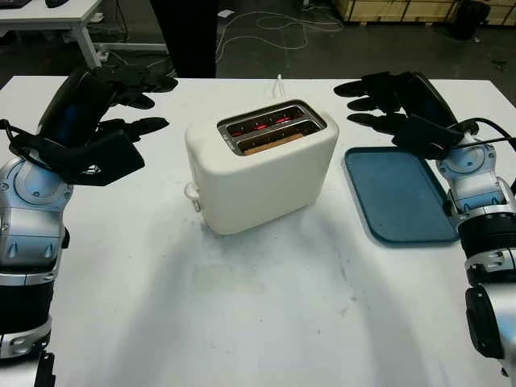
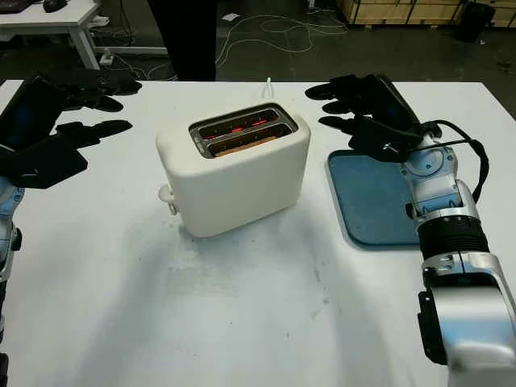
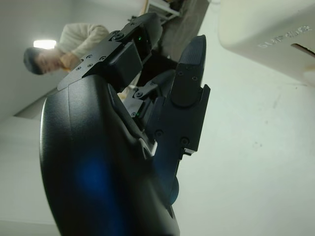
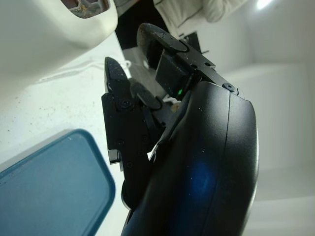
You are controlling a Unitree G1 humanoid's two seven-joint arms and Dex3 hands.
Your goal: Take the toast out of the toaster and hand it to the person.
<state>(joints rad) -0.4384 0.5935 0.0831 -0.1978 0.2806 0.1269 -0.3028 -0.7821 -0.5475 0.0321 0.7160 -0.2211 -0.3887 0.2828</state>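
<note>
A cream two-slot toaster [image 1: 260,168] stands in the middle of the white table [image 1: 242,322]. A brown slice of toast [image 1: 274,143] sits low in its near slot, and the far slot glows red inside. My left hand [image 1: 133,103] hovers open at the toaster's left, level with its top. My right hand [image 1: 372,101] hovers open at the toaster's right, above the far end of a blue tray [image 1: 399,197]. A person in dark trousers [image 1: 184,36] stands behind the table's far edge.
The blue tray lies bare to the right of the toaster. A white cord [image 1: 278,85] runs from the toaster's back off the far edge. Cables lie on the dark floor [image 1: 266,32] beyond. A white desk [image 1: 56,20] stands at the far left.
</note>
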